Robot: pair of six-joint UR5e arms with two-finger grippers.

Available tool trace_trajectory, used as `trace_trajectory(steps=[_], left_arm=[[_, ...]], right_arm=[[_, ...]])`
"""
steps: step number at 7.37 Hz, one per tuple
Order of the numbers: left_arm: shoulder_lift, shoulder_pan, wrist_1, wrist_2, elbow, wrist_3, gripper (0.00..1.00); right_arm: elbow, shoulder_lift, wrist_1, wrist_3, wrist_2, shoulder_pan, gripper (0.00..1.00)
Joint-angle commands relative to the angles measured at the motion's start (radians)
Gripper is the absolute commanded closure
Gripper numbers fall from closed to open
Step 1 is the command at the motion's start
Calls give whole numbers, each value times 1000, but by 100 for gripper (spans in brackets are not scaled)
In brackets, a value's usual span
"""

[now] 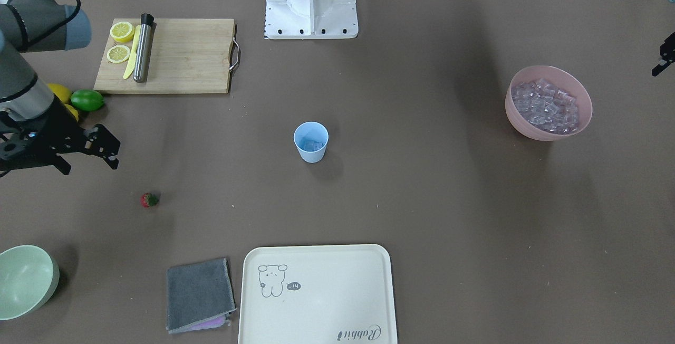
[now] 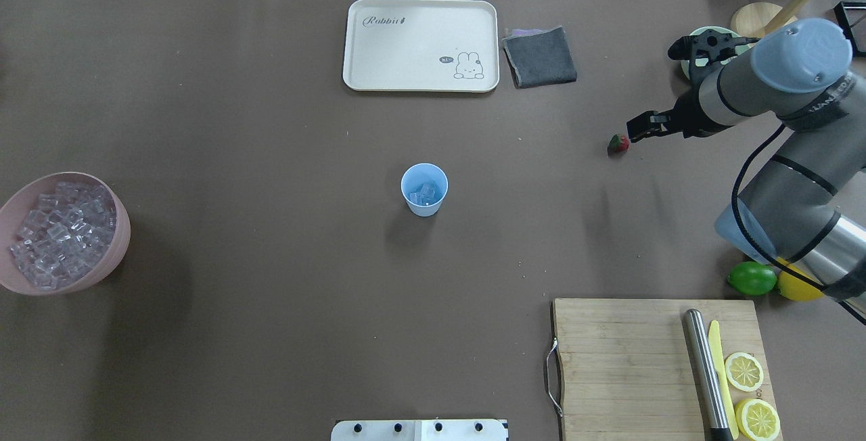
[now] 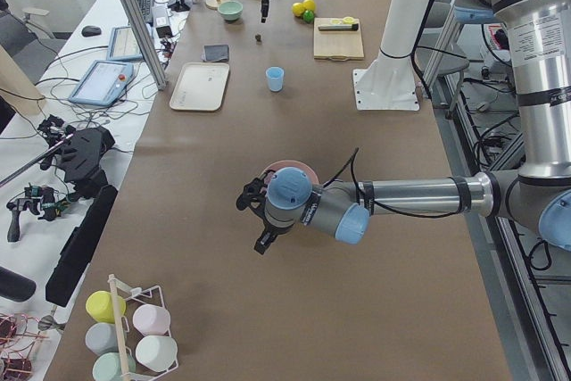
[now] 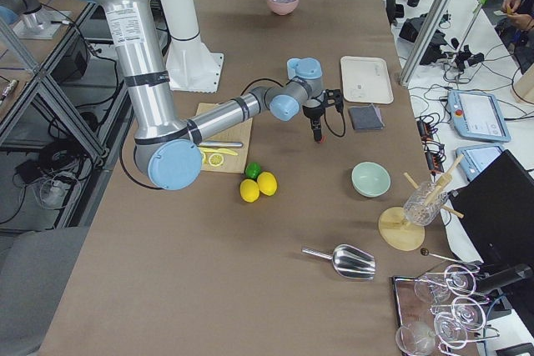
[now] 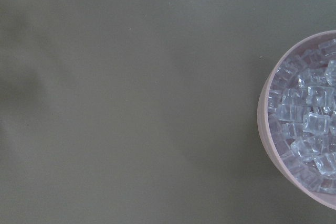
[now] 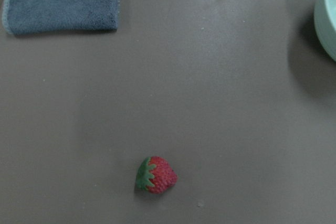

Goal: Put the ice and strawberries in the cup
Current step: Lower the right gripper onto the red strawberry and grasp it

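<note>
Right tool (image 1: pixel 92 156) hangs over tabletop (image 1: pixel 422 201), fingers spread, nothing in it. Step in hand is prob. the strawberry pick, bc some ice (image 2: pixel 426 193) already sits in cup (image 1: pixel 311 142). Next: centre over strawberry (image 1: pixel 149 199), drop, pinch. It lies near tool, apart, cup-side. Left tool (image 3: pixel 254 220): open, empty, up by the pink ice bowl.

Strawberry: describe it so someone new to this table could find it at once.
Start at the cream tray on the table's far edge in the overhead view, then go right past the grey cloth. The strawberry lies alone on bare table, right of the cloth and lower in that view. It is the only small red thing with a green cap; the lime is all green and bigger.
</note>
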Motion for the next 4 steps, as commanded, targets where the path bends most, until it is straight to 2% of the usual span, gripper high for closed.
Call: trace_trajectory(steps=[1, 3, 4], left_arm=[[-1, 0, 0, 0, 3, 0, 1], [-12, 1, 0, 0, 20, 0, 1], [-15, 1, -2, 0, 23, 0, 1]], right_arm=[[-54, 38, 2, 21, -45, -35, 1], [-98, 73, 8, 34, -53, -41, 1], [-148, 81, 95, 61, -57, -42, 1]])
